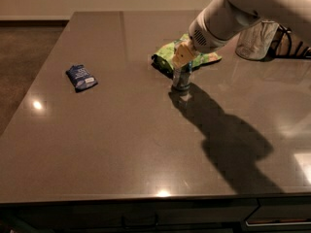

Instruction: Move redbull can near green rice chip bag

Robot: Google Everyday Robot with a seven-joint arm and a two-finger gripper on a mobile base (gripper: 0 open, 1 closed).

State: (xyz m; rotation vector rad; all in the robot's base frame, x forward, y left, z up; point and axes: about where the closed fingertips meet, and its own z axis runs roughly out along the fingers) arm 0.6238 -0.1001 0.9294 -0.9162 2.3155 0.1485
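redbull can [181,79] upright, tool [182,61] atop, green rice chip bag [166,52] behind

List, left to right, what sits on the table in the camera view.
Blue packet → can, with the end effector at its top → glass container. The green bag lies behind the can and spans both sides of it, so it is left unranked.

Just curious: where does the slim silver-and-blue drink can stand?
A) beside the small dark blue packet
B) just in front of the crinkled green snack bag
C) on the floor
B: the silver-and-blue can stands upright just before the crinkled green bag, with the gripper at its top.
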